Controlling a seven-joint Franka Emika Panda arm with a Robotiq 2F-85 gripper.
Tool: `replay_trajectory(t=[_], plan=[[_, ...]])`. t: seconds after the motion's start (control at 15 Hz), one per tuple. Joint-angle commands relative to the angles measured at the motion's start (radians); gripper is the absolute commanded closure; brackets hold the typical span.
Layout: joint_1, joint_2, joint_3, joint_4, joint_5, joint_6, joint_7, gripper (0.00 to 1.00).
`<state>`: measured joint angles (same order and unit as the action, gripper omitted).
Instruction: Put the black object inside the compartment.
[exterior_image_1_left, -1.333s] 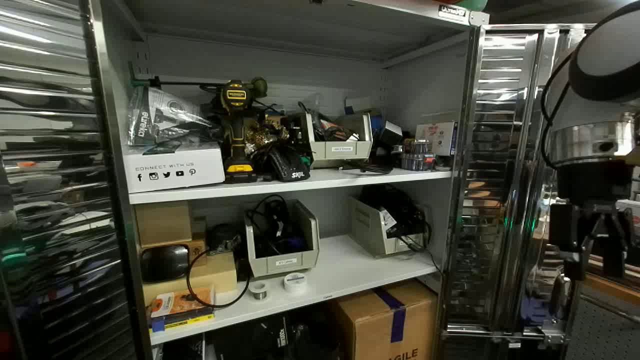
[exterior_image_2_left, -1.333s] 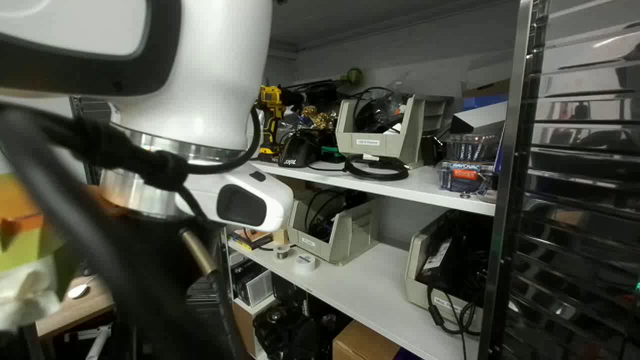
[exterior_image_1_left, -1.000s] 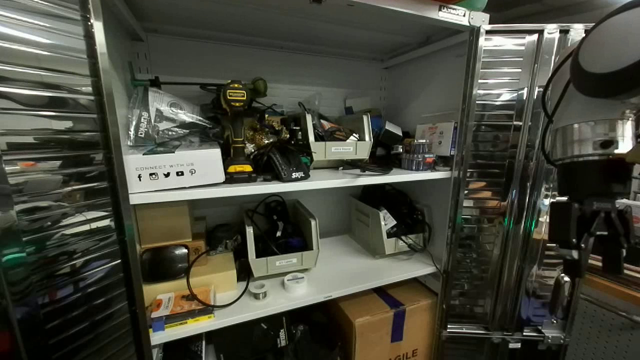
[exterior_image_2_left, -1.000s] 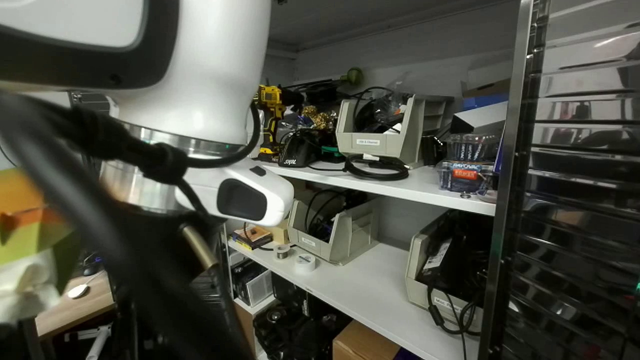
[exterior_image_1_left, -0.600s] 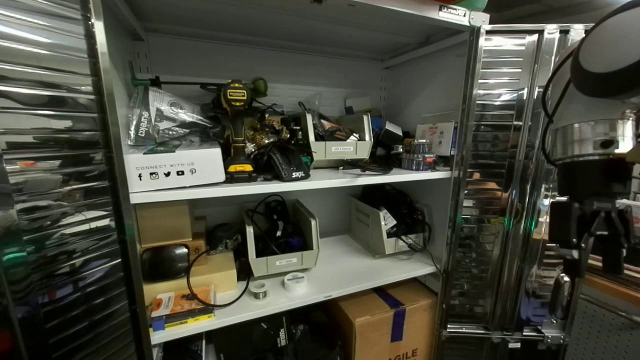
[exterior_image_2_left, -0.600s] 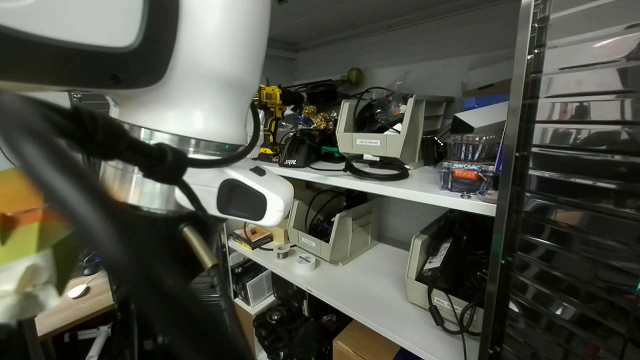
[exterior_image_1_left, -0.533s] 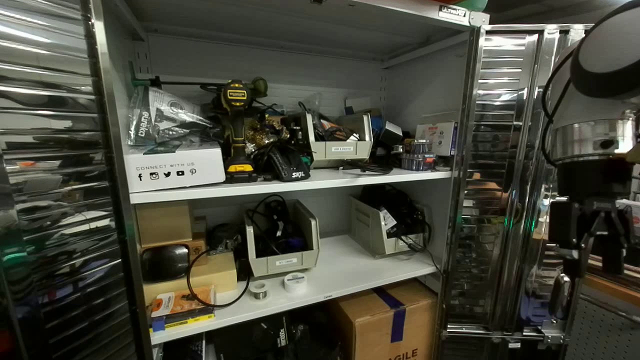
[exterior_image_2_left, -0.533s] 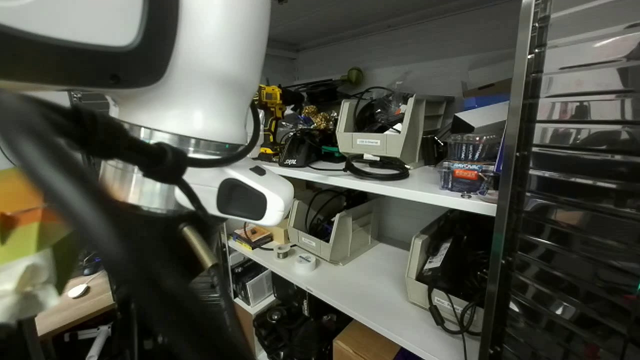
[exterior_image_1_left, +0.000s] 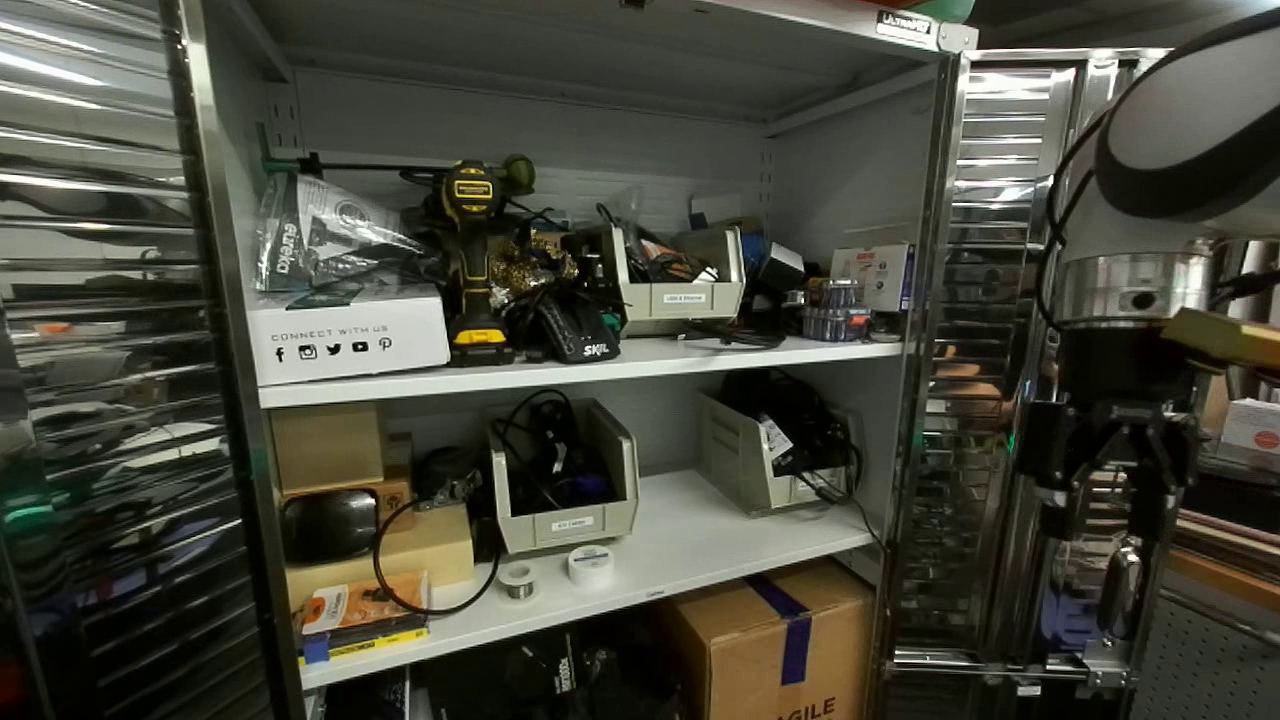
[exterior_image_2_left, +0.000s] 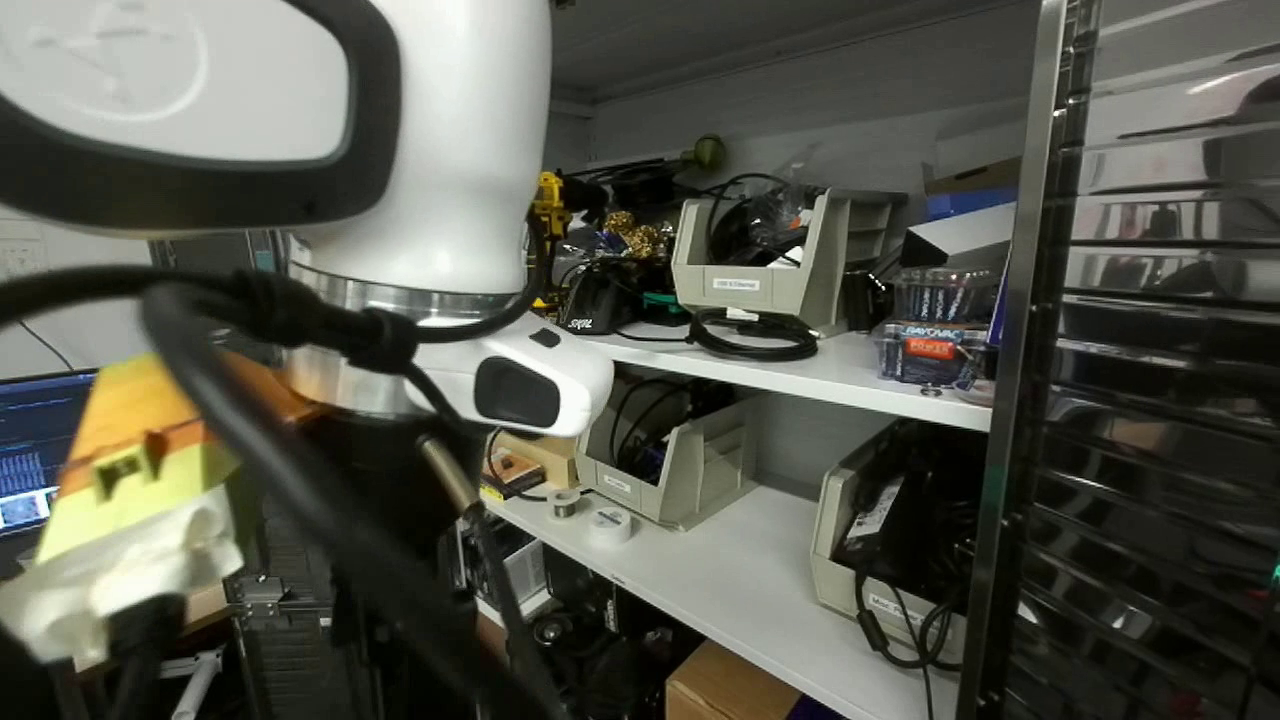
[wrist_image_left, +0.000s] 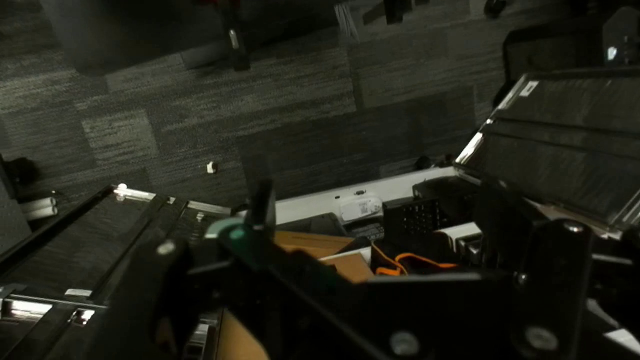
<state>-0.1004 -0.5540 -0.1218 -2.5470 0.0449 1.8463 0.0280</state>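
The compartment, the upper bay of the white shelving unit, shows its white shelf board (exterior_image_1_left: 650, 366) in both exterior views (exterior_image_2_left: 850, 384). Several black things are in view, and I cannot tell which is the black object. A coiled black cable (exterior_image_2_left: 755, 338) lies on the upper shelf before a bin. A black SKIL charger (exterior_image_1_left: 570, 330) stands left of it. My gripper (exterior_image_1_left: 1104, 520) points down outside the unit, in front of the right door. Its fingers are apart with nothing seen between them, also in the wrist view (wrist_image_left: 378, 205). In an exterior view cables and the arm mostly hide it.
Shiny doors stand open at the left (exterior_image_1_left: 100, 350) and right (exterior_image_1_left: 985, 350). A grey bin (exterior_image_1_left: 685, 298), a drill (exterior_image_1_left: 470, 250), a white box (exterior_image_1_left: 350, 335) and battery packs (exterior_image_2_left: 935, 335) crowd the upper shelf. More bins (exterior_image_1_left: 570, 525) stand below.
My arm and gripper have moved left in an exterior view, towards the shelving unit, and right in another. The finger spacing looks the same. The shelf things have not moved.
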Motion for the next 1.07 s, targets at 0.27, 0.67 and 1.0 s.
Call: replay_trajectory(t=[0.27,0.67,1.0], plan=[[0.012,0.227,0.135,0.263,0.007,0.118,0.250,0.00],[-0.002,0.399,0.135,0.538,0.017,0.118,0.451,0.00],[0.005,0.535,0.099,0.745,0.126,0.125,0.624,0.00]])
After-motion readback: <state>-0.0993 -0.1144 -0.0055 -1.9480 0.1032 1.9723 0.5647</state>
